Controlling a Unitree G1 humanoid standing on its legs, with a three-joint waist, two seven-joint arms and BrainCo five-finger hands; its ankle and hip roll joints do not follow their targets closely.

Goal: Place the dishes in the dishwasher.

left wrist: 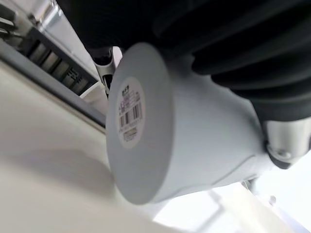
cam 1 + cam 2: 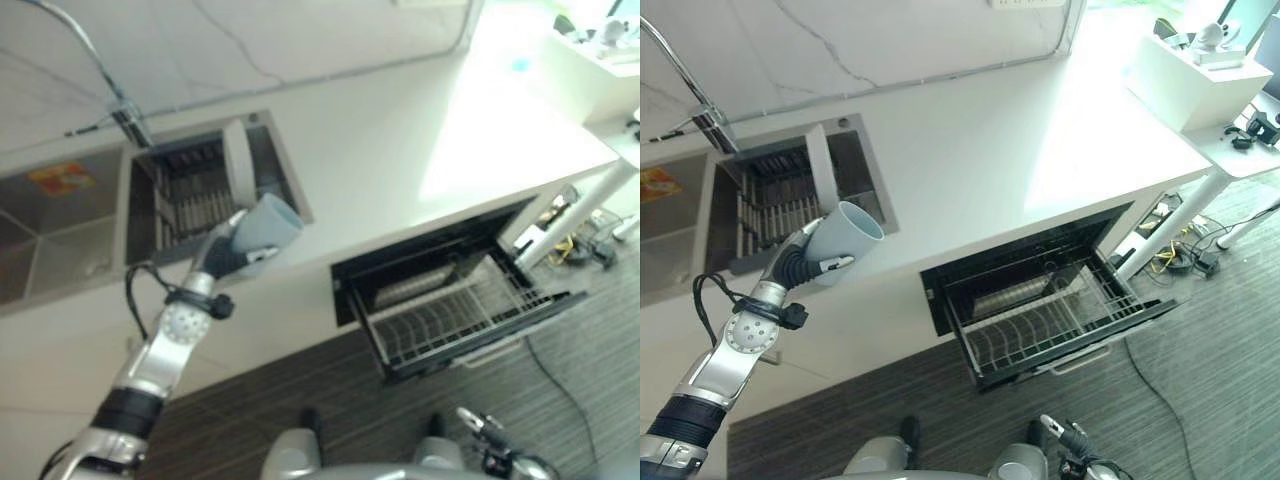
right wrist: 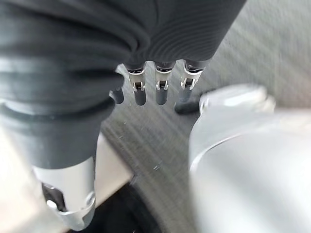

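The left hand [image 2: 805,262] is gripping a pale blue plastic cup [image 2: 848,240] above the counter's edge, carrying it toward the open dishwasher's white wire rack [image 2: 1040,325]; the right hand [image 3: 155,87] is hanging relaxed, fingers straight.

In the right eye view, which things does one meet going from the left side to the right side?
Sink → drying rack → pale blue cup held by the left robot hand → open dishwasher → white box.

pale cup [image 1: 194,131] gripped by left hand [image 1: 243,53], barcode label [image 1: 129,111]
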